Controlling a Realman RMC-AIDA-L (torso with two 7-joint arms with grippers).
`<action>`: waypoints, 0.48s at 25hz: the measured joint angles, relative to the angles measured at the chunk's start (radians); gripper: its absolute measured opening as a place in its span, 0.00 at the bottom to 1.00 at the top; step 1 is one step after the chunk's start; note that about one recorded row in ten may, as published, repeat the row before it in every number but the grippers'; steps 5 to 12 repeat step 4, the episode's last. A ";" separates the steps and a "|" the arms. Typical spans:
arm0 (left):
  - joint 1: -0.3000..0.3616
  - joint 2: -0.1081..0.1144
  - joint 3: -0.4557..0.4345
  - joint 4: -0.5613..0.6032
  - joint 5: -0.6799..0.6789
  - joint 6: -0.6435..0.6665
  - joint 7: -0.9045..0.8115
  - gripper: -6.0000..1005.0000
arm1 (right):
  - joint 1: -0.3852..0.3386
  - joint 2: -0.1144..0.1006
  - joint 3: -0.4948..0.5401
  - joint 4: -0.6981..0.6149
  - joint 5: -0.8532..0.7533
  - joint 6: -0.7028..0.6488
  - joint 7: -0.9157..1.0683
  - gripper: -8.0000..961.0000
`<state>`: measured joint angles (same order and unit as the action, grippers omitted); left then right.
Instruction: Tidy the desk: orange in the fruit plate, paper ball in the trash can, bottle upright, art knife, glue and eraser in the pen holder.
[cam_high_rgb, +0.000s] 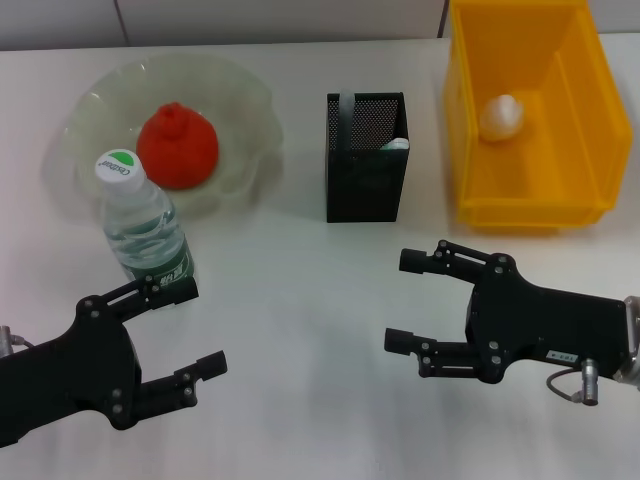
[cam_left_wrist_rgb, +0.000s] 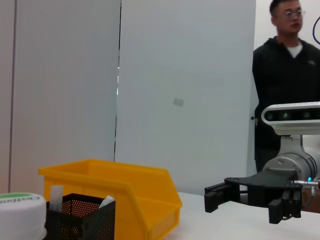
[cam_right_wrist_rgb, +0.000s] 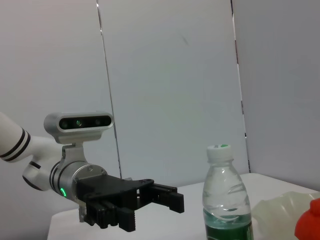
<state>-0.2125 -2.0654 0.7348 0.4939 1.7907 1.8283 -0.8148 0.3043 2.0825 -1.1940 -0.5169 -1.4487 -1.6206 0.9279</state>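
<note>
The orange (cam_high_rgb: 177, 147) lies in the pale-green fruit plate (cam_high_rgb: 245, 100) at the back left. The bottle (cam_high_rgb: 142, 218) stands upright in front of the plate; it also shows in the right wrist view (cam_right_wrist_rgb: 224, 200). The black mesh pen holder (cam_high_rgb: 365, 170) stands at the middle back, with the grey glue (cam_high_rgb: 345, 107) and the mint-green art knife (cam_high_rgb: 398, 144) sticking out of it. The eraser is not visible. The paper ball (cam_high_rgb: 500, 115) lies in the yellow trash can (cam_high_rgb: 475, 150). My left gripper (cam_high_rgb: 200, 328) is open and empty, just in front of the bottle. My right gripper (cam_high_rgb: 402, 300) is open and empty, in front of the pen holder.
A person in black (cam_left_wrist_rgb: 287, 75) stands beyond the table in the left wrist view. The white tabletop (cam_high_rgb: 300, 300) runs between my two grippers. The trash can (cam_left_wrist_rgb: 125, 190) and pen holder (cam_left_wrist_rgb: 82, 217) also show in the left wrist view.
</note>
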 joint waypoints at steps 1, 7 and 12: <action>0.000 0.000 0.000 0.000 0.000 0.000 0.000 0.78 | 0.000 0.000 0.000 0.000 0.000 0.000 0.000 0.88; 0.000 -0.001 0.000 0.000 -0.001 -0.001 0.000 0.78 | 0.000 0.002 0.000 0.001 0.000 0.005 0.000 0.88; 0.000 -0.001 0.000 0.000 -0.001 -0.001 0.000 0.78 | 0.000 0.002 0.000 0.001 0.000 0.005 0.000 0.88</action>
